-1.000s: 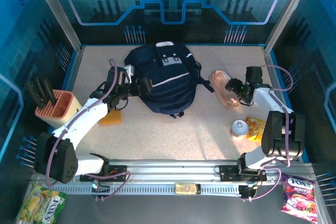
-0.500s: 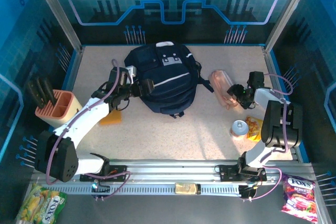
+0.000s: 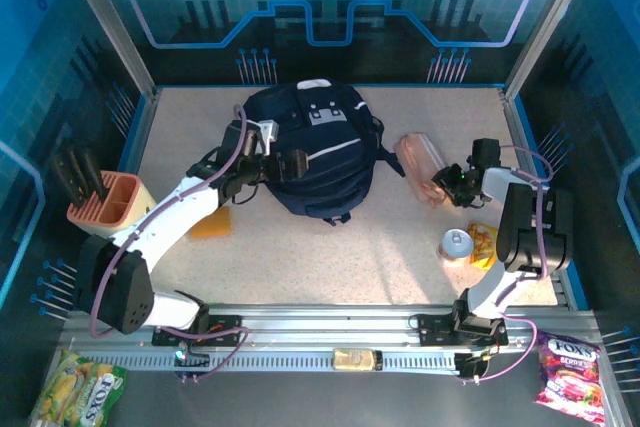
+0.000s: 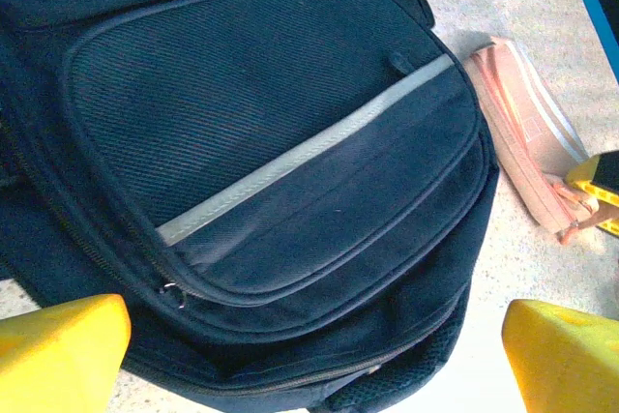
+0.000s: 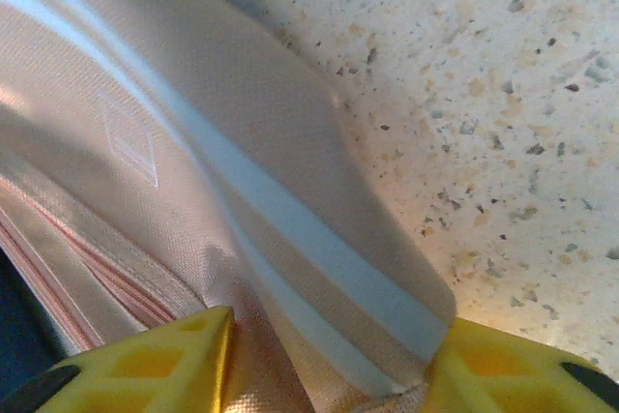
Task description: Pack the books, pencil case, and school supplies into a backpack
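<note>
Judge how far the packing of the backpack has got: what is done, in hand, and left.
Done: nothing visibly packed; the dark navy fabric backpack lies with its front pockets zipped. In hand: the right gripper pinches the end of the soft pinkish-tan pouch; the left gripper hovers open at the backpack. Left: opening it, loading the pouch and the flat orange-yellow pad.

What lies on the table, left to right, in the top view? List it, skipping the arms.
rack → orange pad → backpack → pencil case → silver can → yellow packet
</note>
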